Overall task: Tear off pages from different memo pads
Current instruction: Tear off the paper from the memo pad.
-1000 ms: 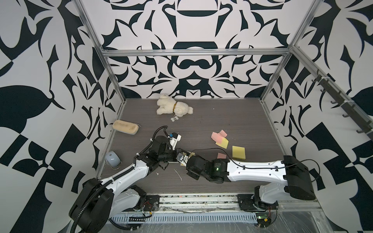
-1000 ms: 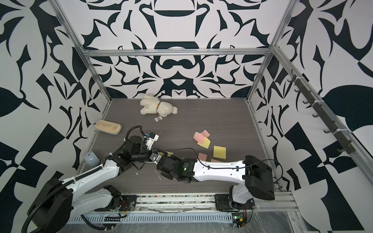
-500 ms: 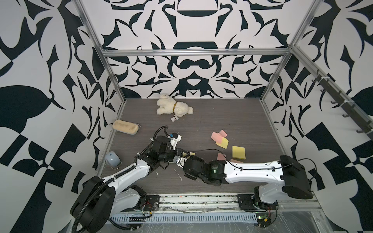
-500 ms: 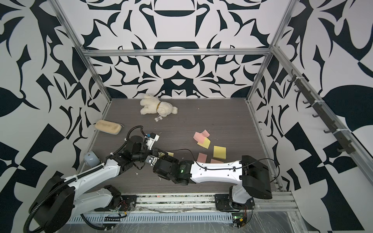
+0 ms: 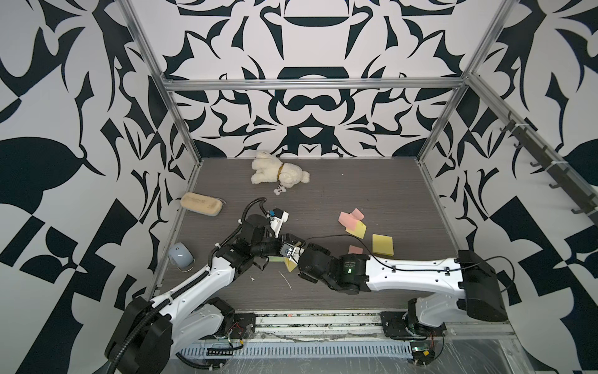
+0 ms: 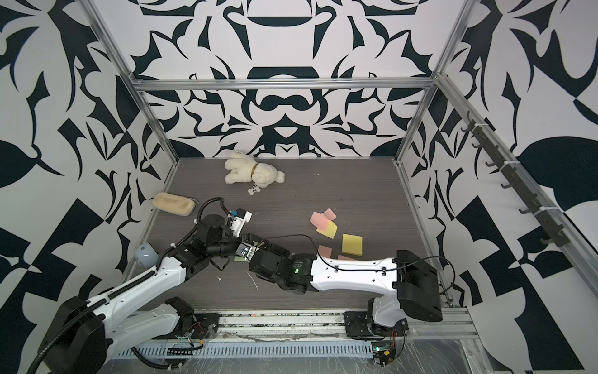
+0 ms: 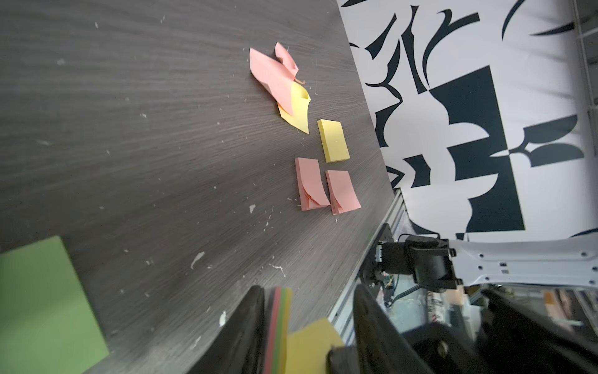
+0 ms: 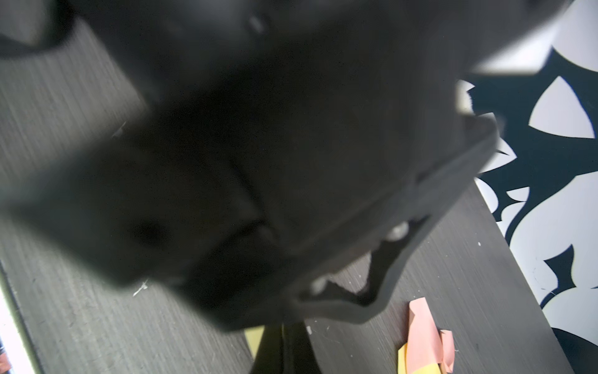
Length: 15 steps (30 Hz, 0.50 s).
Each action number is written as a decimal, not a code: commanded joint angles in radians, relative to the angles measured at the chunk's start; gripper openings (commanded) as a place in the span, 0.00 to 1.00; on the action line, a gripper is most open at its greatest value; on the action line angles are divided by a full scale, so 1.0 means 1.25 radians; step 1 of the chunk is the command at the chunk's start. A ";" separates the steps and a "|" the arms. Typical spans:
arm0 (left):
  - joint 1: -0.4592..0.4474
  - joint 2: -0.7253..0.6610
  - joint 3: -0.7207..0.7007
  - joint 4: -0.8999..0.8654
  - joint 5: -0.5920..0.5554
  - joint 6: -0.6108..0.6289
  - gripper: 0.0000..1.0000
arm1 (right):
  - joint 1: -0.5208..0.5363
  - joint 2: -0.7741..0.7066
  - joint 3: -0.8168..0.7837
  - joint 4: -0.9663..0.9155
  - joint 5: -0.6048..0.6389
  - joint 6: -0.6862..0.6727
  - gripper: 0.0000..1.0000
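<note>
- Completed work: torn pink pages (image 7: 271, 74) and a loose yellow sheet (image 7: 297, 113) lie overlapping and curled on the table (image 5: 356, 181), on the robot's right side.
- Source stock: a yellow pad (image 7: 333, 141) and two pink pads (image 7: 309, 184) lie flat just beside that pile. The top sheets of both pink pads are lifted at a corner.
- Work in hand: a multicolour pad (image 7: 278, 323) stands on edge against one finger of the left gripper (image 7: 307, 301). The jaws stand apart and the other finger is clear of the pad, so nothing is clamped.
- The right gripper (image 8: 283, 340) is fully closed and appears to pinch a yellow page (image 7: 310, 343) beside that pad. Whether the page is free of the pad cannot be told, as the left arm fills most of the right wrist view.
- A green square (image 7: 45, 301) lies flat near the left gripper; pad or single sheet cannot be told.
- Assessment: partway. Pink and yellow pages are on the table, one tear is in progress, and no loose page of the pad's other colours is confirmed.
</note>
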<state>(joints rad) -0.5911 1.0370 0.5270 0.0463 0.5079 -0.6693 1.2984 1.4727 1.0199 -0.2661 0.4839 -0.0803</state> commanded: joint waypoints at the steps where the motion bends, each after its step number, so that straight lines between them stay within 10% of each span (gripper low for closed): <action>1: 0.004 -0.043 0.020 -0.058 -0.054 0.036 0.53 | -0.014 -0.029 0.032 -0.002 0.012 -0.010 0.00; 15: -0.001 -0.131 -0.076 0.019 -0.130 0.043 0.68 | -0.054 -0.060 0.080 -0.068 -0.002 -0.018 0.00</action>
<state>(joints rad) -0.5888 0.8791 0.4385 0.0269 0.3592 -0.6151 1.2297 1.4338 1.0679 -0.3328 0.4789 -0.0978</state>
